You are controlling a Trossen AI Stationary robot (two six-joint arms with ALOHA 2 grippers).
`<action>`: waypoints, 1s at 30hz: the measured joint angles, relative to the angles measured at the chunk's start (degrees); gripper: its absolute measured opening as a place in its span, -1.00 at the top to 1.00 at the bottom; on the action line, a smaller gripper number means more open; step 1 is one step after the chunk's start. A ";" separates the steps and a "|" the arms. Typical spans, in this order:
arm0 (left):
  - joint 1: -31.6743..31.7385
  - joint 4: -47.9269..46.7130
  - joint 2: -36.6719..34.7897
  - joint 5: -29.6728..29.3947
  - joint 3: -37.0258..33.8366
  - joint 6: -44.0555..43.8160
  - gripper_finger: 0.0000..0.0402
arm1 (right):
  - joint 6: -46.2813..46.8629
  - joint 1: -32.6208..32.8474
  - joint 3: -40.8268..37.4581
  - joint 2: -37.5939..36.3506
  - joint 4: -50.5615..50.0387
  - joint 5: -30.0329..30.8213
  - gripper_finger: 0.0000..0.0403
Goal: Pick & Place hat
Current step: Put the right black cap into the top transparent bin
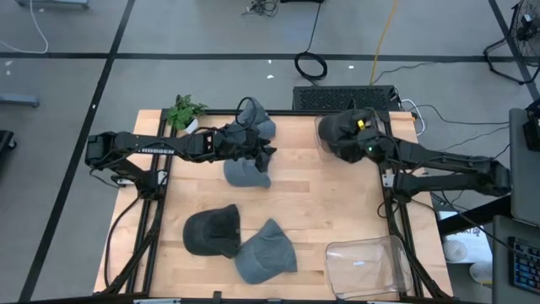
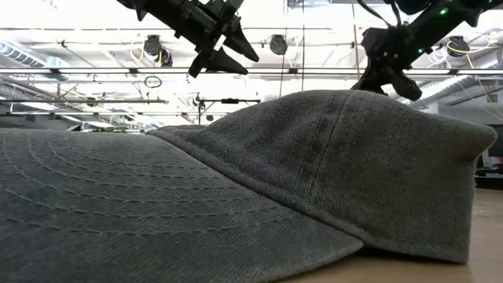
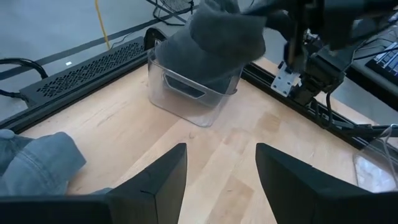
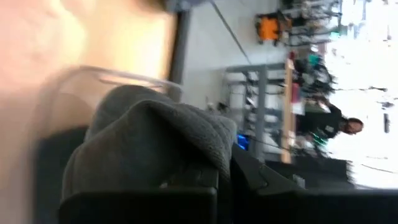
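Two arms are at work over the light wooden bench (image 1: 312, 194). The right end effector (image 1: 364, 143) is pressed together on a dark grey fabric hat (image 1: 342, 135), holding it over the clear plastic bin (image 1: 325, 139) at the far right of the bench; the left wrist view shows the hat's crown sagging into the bin's mouth. The hat does not yet rest on the bin floor, though the right wrist view is blurred. The coming move, in my judgement, turns on this one relation: the hat lies directly beneath the right end effector and above the bin, so release needs only a spreading of the fingers.

The left end effector (image 1: 263, 156) hangs spread and empty at the far middle, just above a blue-grey denim hat (image 1: 246, 175), with a second blue-grey hat (image 1: 260, 127) just beyond it. A black cap (image 1: 213, 230) and another blue-grey cap (image 1: 265, 253) lie near the front edge, nearer the left arm. A second clear bin (image 1: 367, 266) stands at the front right.
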 joint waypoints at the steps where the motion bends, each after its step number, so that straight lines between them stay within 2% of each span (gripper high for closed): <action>1: 0.00 0.00 0.01 -0.01 0.00 0.16 0.00 | 1.14 0.56 0.00 0.04 -0.87 -0.40 1.00; 3: 0.00 0.00 0.01 -0.02 0.00 0.21 0.00 | 3.80 1.36 0.00 0.08 -2.35 -2.73 1.00; 8: 0.04 0.02 0.01 -0.02 0.00 0.36 0.00 | 10.82 1.54 0.00 0.08 -2.61 -13.45 1.00; 10: 0.07 0.00 0.01 -0.02 0.00 0.37 0.00 | 12.55 1.16 0.00 0.40 -2.12 -14.99 1.00; 23: 0.07 0.02 0.01 -0.04 0.00 0.32 0.00 | 9.30 -1.17 0.00 1.02 -2.36 3.02 1.00; 27: 0.07 0.02 0.01 -0.04 0.00 0.32 0.00 | 9.71 -1.17 0.00 1.02 -2.48 3.21 0.98; 30: 0.07 0.02 0.01 -0.04 0.00 0.30 0.00 | 16.78 -1.17 0.00 1.02 -2.90 3.05 0.89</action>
